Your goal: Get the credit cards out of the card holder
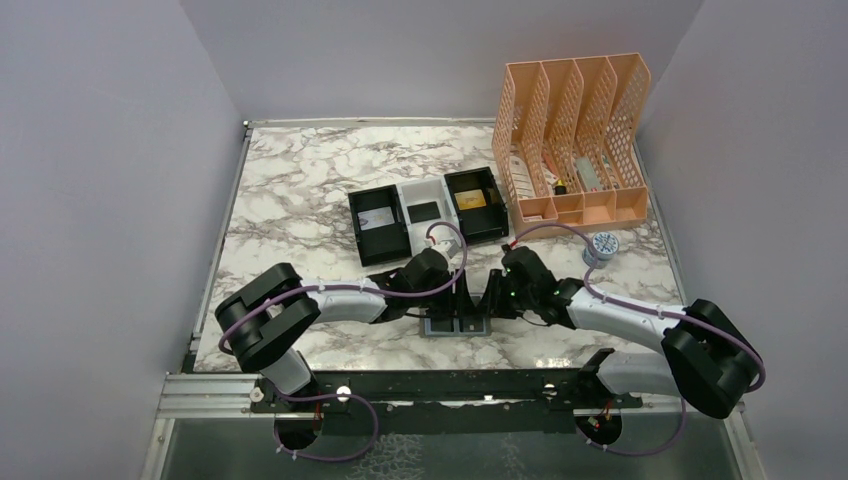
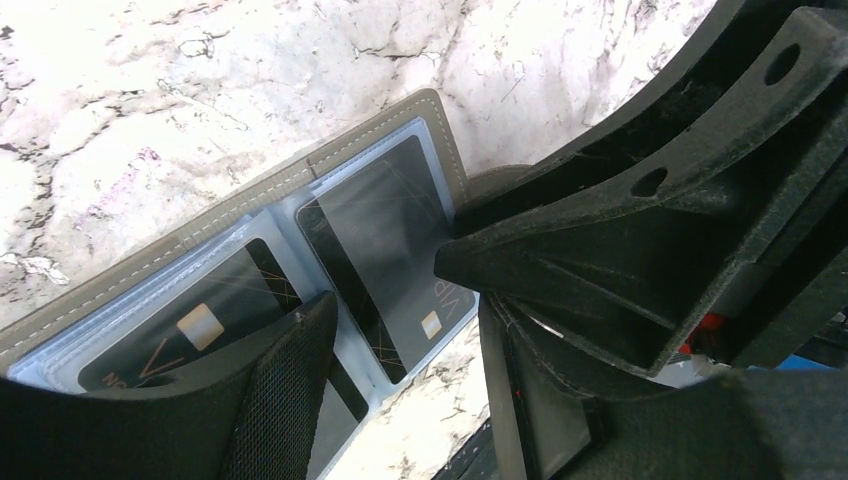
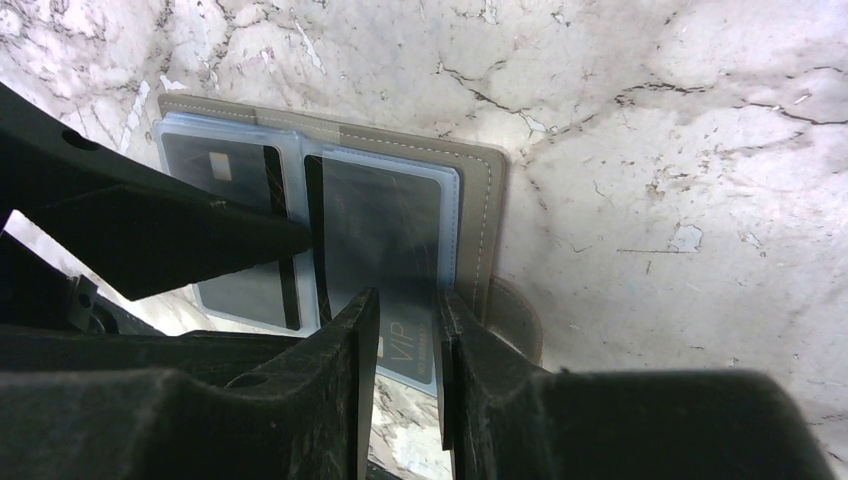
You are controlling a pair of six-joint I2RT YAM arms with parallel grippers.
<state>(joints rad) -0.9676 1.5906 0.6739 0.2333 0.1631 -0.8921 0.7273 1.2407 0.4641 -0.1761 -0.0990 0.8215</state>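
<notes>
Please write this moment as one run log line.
card holder: open, flat | left gripper: open, finger by centre fold | right gripper: slightly open, tips at dark VIP card

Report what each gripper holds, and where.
Right gripper: fingers flank the VIP end of a credit card; a firm grip cannot be confirmed. Left gripper holds nothing; one finger rests on the card holder.

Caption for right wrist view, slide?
Right gripper, jaws barely apart, over the VIP card inside the open card holder; left gripper on the other side.
</notes>
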